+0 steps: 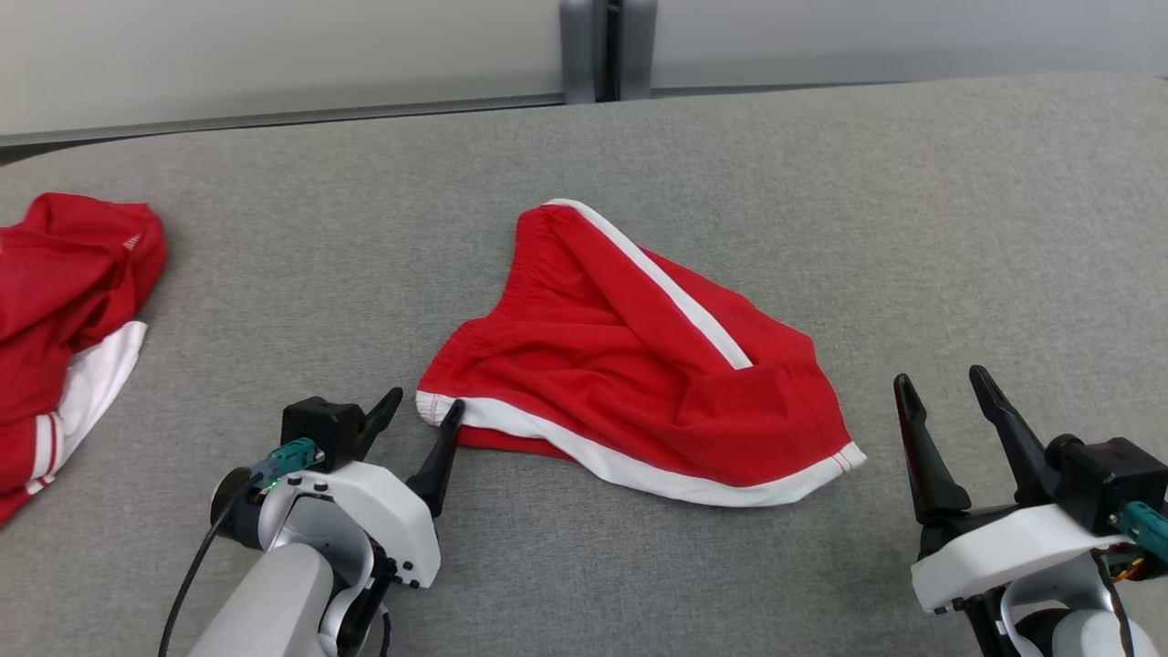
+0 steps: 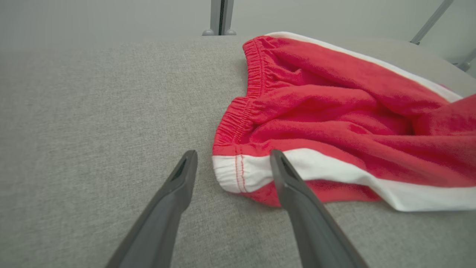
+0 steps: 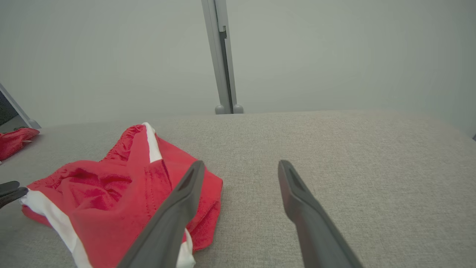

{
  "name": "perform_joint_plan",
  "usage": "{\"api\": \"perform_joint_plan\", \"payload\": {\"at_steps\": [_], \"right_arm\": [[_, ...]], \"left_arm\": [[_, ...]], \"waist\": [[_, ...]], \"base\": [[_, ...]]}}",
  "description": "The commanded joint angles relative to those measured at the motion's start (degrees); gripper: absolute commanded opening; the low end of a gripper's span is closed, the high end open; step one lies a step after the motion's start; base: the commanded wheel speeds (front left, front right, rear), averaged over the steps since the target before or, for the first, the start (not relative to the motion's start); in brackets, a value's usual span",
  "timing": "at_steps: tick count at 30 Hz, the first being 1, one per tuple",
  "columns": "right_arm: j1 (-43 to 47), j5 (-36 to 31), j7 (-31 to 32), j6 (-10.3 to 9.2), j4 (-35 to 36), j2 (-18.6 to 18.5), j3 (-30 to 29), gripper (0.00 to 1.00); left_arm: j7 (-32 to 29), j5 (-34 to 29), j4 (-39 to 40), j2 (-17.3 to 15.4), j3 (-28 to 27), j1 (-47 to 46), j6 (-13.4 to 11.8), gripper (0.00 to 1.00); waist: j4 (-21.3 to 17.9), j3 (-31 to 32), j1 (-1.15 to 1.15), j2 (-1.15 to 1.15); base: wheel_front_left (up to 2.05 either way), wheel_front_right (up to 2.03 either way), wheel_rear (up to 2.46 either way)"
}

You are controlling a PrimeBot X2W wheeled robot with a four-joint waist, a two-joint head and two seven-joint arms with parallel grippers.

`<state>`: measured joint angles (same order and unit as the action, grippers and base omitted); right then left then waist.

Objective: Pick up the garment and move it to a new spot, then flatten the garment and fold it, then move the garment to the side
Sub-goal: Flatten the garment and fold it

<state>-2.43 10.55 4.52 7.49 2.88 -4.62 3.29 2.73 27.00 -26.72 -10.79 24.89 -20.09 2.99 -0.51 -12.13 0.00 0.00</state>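
Note:
The garment (image 1: 630, 356) is a pair of red shorts with white trim, lying crumpled in the middle of the grey table. My left gripper (image 1: 424, 412) is open at its near left corner, one fingertip touching the white hem there. In the left wrist view that hem corner of the garment (image 2: 238, 171) lies between the spread fingers (image 2: 174, 193). My right gripper (image 1: 944, 388) is open to the right of the garment, apart from it. Seen from the right wrist, the garment (image 3: 111, 190) lies left of the right gripper (image 3: 241, 167).
A second red and white garment (image 1: 64, 310) lies bunched at the table's left edge. A grey post (image 1: 607, 46) stands behind the far edge. The grey table (image 1: 912, 228) has bare room to the right and at the back.

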Motion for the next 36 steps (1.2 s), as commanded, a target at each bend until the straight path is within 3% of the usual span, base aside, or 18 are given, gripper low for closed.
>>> {"api": "perform_joint_plan", "payload": {"at_steps": [1, 3, 4, 6, 7, 16, 25, 26, 27, 28, 36], "right_arm": [[-0.6, 0.1, -0.5, -0.01, -0.3, 0.1, -0.1, 1.00], [-0.4, 0.2, -0.7, -0.01, -0.7, 0.3, -0.3, 1.00], [-0.2, 0.3, -0.8, 0.00, -0.9, 0.4, -0.3, 1.00], [0.2, 0.3, -1.1, -0.01, -1.1, 0.5, -0.3, 1.00], [0.6, 0.3, -1.0, -0.01, -1.0, 0.6, -0.3, 1.00], [5.9, 1.9, 3.3, 0.00, 0.8, -1.0, 6.9, 1.00], [2.9, 4.5, 3.9, 0.00, -4.0, -1.8, 11.8, 1.00], [2.4, 4.9, 3.8, 0.00, -4.6, -2.0, 12.2, 0.87], [2.0, 5.2, 3.6, 0.00, -4.9, -2.2, 12.7, 0.38], [1.6, 5.6, 3.2, 0.00, -5.1, -2.3, 12.9, 0.00], [0.1, 7.3, 0.8, 0.00, -4.0, -3.8, 13.4, 0.00]], "left_arm": [[-0.1, 0.5, -2.0, -0.2, -0.2, -1.4, 0.5, 1.00], [-0.4, 1.7, -4.9, 0.2, -0.3, -2.1, 1.3, 1.00], [-0.3, 2.0, -6.0, 0.2, -0.3, -2.5, 1.6, 0.78], [0.4, 2.6, -7.5, 0.4, -0.2, -3.3, 2.2, 0.04], [0.7, 2.8, -8.3, 0.4, -0.1, -3.5, 2.5, 0.00], [3.5, 3.3, -12.3, 0.9, 1.1, -5.7, 3.5, 0.00], [5.4, 3.7, -13.8, 1.4, 2.2, -7.4, 3.8, 0.00], [5.6, 3.8, -13.8, 1.4, 2.2, -7.5, 3.9, 0.00], [6.0, 3.8, -13.8, 1.4, 2.3, -7.6, 3.9, 0.00], [6.2, 3.7, -13.9, 1.3, 2.4, -7.6, 3.9, 0.00], [9.1, 3.6, -11.5, 0.5, 1.8, -7.1, 3.4, 0.00]], "waist": [[-1.1, -1.1, 0.00, 0.00], [-1.5, -1.5, 0.00, 0.00], [-1.7, -1.6, 0.00, 0.00], [-1.8, -1.8, 0.00, 0.00], [-1.8, -1.9, 0.00, 0.00], [-0.7, -2.0, 0.00, 0.00], [0.5, -2.4, 0.00, 0.00], [0.6, -2.4, 0.00, 0.00], [0.8, -2.5, 0.00, 0.00], [0.9, -2.5, 0.00, 0.00], [1.5, -2.3, 0.00, 0.00]], "base": [[0.00, 0.00, 0.00], [0.00, 0.00, 0.00], [0.00, 0.00, 0.00], [0.00, 0.00, 0.00], [0.00, 0.00, 0.00], [0.00, 0.00, 0.00], [0.00, 0.00, 0.00], [0.00, 0.00, 0.00], [0.00, 0.00, 0.00], [0.00, 0.00, 0.00], [0.00, 0.00, 0.00]]}}
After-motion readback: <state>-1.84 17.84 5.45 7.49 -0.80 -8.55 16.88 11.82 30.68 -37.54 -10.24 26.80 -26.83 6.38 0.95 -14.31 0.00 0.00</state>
